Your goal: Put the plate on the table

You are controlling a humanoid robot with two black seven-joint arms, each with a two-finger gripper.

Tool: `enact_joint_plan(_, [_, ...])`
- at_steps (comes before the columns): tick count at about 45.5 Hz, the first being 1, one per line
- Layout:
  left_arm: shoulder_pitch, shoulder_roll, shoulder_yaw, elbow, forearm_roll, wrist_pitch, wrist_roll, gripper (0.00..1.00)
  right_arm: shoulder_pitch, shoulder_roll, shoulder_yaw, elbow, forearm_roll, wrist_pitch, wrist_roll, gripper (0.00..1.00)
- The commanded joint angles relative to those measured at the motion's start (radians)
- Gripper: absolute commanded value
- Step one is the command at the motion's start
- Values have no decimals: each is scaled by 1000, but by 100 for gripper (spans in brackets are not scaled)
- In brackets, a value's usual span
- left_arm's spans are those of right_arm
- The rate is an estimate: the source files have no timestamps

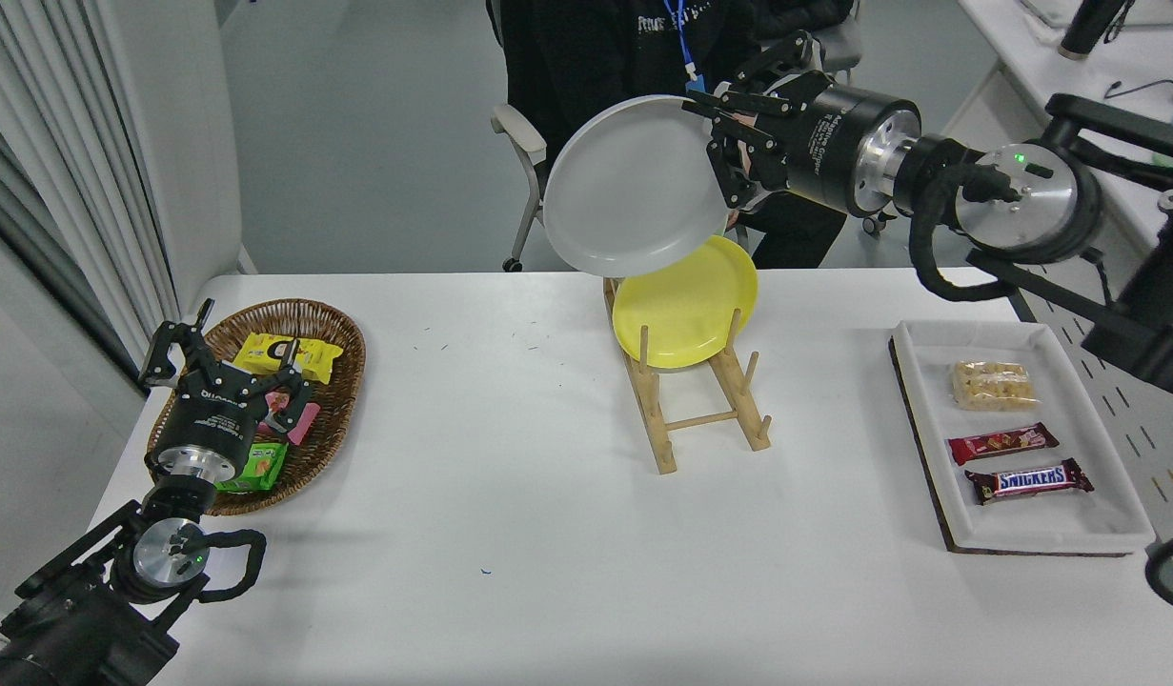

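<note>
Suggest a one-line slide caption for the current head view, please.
Right gripper holds the light-grey plate above the wooden rack, where the yellow plate stands.

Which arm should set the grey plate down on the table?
Right. The right gripper already grips the plate by its rim, lifted above the rack. The left gripper is parked over the basket.

Office or lab: desks [1072, 57], wheeled chair [524, 167], badge lanyard [683, 38].
</note>
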Motion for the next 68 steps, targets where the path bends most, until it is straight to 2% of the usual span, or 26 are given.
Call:
enact_joint_plan(1, [0, 0, 0, 0, 0, 0, 0, 98, 42, 46, -30, -2, 53, -10, -1, 0])
enact_joint_plan(12, [0, 0, 0, 0, 0, 0, 0, 98, 43, 145, -79, -24, 124, -134, 0, 0])
enact_joint_plan(21, [0, 0, 0, 0, 0, 0, 0, 98, 57, 240, -69, -36, 368, -420, 0, 0])
enact_joint_plan(25, [0, 0, 0, 0, 0, 0, 1, 98, 66, 280, -70, -68, 403, -487, 0, 0])
enact_joint_plan(45, [0, 0, 0, 0, 0, 0, 0, 98, -37, 385, -69, -105, 485, -503, -1, 0])
enact_joint_plan(56, [0, 0, 0, 0, 0, 0, 0, 98, -54, 444, -61, -198, 672, -503, -1, 0])
enact_joint_plan(68, [0, 0, 0, 0, 0, 0, 0, 98, -158, 461, -40, -234, 683, -503, -3, 0])
